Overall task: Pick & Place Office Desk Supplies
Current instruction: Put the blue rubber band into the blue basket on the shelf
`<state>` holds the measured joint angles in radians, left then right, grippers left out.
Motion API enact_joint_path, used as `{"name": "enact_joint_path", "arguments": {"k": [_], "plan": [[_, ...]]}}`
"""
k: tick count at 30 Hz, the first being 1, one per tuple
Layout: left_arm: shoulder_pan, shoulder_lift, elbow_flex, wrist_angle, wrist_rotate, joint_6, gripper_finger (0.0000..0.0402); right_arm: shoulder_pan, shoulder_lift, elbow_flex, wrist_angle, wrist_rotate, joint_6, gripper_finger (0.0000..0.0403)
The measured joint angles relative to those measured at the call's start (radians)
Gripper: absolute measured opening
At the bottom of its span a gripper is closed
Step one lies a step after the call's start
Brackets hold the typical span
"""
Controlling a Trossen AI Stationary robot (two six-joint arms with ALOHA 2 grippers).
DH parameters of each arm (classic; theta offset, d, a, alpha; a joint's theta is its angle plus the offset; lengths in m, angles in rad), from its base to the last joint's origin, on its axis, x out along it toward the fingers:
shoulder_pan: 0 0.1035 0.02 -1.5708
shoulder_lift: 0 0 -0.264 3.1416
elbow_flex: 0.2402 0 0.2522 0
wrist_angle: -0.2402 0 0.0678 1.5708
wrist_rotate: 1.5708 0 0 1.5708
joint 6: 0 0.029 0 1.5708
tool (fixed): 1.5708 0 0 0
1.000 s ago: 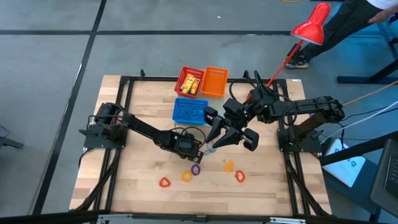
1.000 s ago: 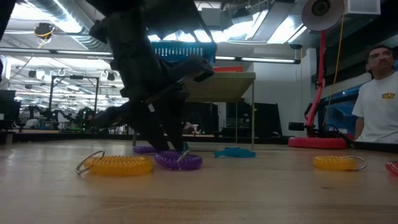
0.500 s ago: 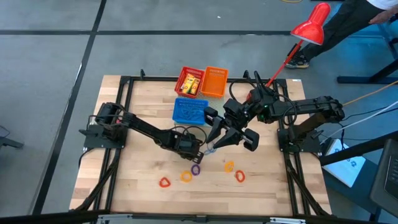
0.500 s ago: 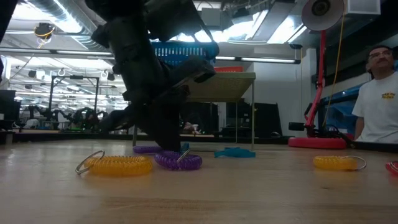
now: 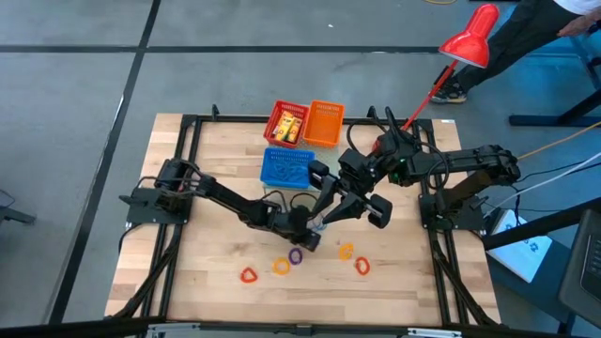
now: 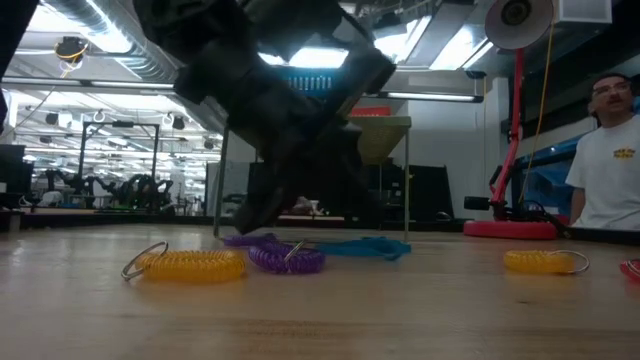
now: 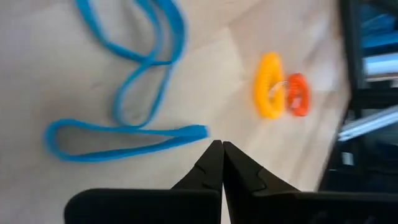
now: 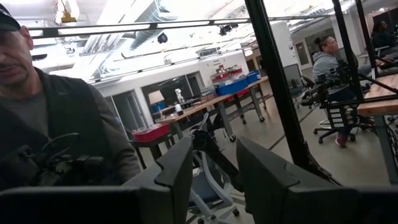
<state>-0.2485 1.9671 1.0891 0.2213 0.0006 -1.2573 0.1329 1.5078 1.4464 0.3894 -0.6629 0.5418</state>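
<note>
Wooden desk (image 5: 207, 263). Left tool (image 7: 221, 149) pinched shut beside blue loop (image 7: 124, 140), apparently empty; reopen, straddle band. Right tool (image 8: 214, 163) parted, raised.

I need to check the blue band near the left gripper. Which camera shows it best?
The left wrist view: the blue band lies mostly in view, just beyond the shut left gripper. The low view shows it edge-on; the high view gives only a speck; the right wrist view misses it.

Grey floor (image 5: 75, 84), perhaps workshop benches (image 8: 230, 93)
</note>
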Motion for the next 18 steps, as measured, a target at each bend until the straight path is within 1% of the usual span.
{"name": "enact_joint_path", "arguments": {"k": [5, 7, 9, 12, 14, 18], "plan": [[-0.007, -0.001, 0.003, 0.177, -0.013, -0.001, 0.0001, 0.0, 0.0, 0.0, 0.0, 0.0, -0.004, 0.0128], [-0.007, -0.002, 0.014, 0.198, -0.021, 0.0, 0.0001, 0.0, 0.0, 0.0, 0.0, 0.0, -0.004, 0.0128], [-0.007, -0.002, 0.038, 0.168, -0.023, 0.031, 0.0001, 0.0, 0.0, 0.0, 0.0, 0.0, -0.004, 0.0128], [-0.007, -0.002, 0.1, 0.022, -0.032, 0.116, 0.0002, 0.0, 0.0, 0.0, 0.0, 0.0, -0.005, 0.0128], [-0.01, -0.002, 0.145, -0.068, -0.045, 0.213, 0.0006, 0.0, 0.0, 0.0, 0.0, 0.0, -0.007, 0.0128], [-0.02, -0.004, 0.239, -0.112, -0.058, 0.443, 0.0034, 0.0, 0.0, 0.0, 0.0, -0.002, -0.008, 0.0128]]}}
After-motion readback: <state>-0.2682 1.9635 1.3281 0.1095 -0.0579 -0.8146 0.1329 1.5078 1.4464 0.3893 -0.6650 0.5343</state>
